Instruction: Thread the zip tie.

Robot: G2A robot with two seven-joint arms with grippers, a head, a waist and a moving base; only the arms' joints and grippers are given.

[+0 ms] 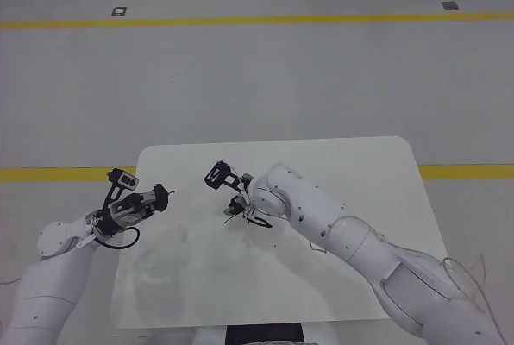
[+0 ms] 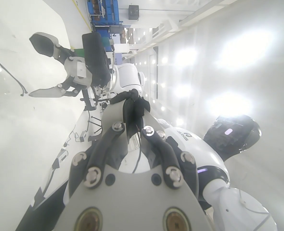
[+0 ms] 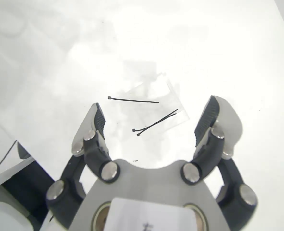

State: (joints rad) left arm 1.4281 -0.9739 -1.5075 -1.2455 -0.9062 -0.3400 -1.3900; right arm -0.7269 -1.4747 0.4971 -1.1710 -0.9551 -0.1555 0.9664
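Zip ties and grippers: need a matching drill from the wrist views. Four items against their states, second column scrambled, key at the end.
Column one
1. left gripper
2. right gripper
3. lone thin black plastic zip tie
4. pair of thin black plastic zip ties

Column two
A. lie overlapping, heads side by side
B. jaws open
C. lies straight, apart from the others
D. jaws shut

Pairs: 1-D, 2-B, 3-C, 4-A
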